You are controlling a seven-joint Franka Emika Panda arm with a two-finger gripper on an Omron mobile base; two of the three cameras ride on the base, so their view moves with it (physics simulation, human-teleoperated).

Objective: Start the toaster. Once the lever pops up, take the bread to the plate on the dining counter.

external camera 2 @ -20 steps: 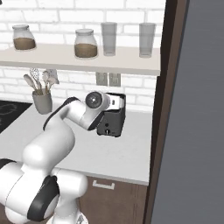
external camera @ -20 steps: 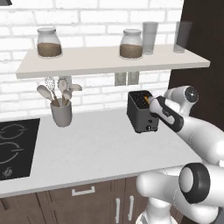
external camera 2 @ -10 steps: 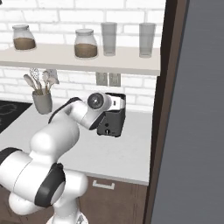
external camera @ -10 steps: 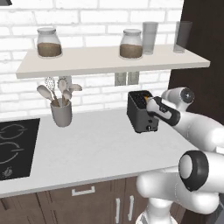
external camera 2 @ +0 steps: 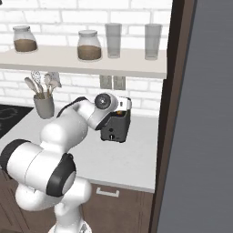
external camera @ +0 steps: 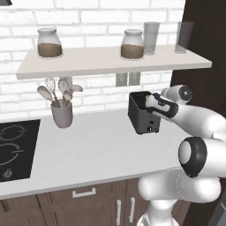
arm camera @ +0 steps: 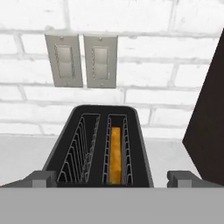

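The dark toaster (external camera: 142, 120) (external camera 2: 116, 129) stands on the pale worktop near the brick wall. From above, the toaster (arm camera: 61, 148) shows two slots. The bread (arm camera: 115, 153) sits deep in the right slot, toasted golden along its top edge. My gripper (external camera: 146, 101) (external camera 2: 124, 108) (arm camera: 113, 178) hovers over the toaster's near end, open, with its fingertips (arm camera: 41, 177) wide apart and nothing between them. The lever on the narrow front face is too small to make out. The plate and the dining counter are out of view.
A grey utensil holder (external camera: 62, 114) (external camera 2: 44, 105) stands to the left, beside a black cooktop (external camera: 13, 148). A shelf (external camera: 110, 62) with jars and glasses hangs above the toaster. A dark tall panel (external camera 2: 175, 113) closes the right side. Wall outlets (arm camera: 81, 59) sit behind the toaster.
The hand has edged slightly left, closer over the toaster, and the arm's elbow has shifted. The jaws stay open.
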